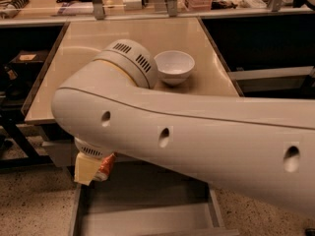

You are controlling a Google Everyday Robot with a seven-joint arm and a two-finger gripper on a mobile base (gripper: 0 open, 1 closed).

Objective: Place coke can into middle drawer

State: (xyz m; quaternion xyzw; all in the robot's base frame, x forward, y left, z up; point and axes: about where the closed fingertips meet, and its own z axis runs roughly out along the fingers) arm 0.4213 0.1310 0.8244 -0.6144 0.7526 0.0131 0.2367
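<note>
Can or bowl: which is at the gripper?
The red coke can, held in the gripper over the middle drawer, left side; the white bowl sits on the table.

Single camera view, set high, looking steeply down across the table to the middle drawer at bottom centre. The arm passes close under the lens. The gripper, clasping the coke can, sits lower left.
</note>
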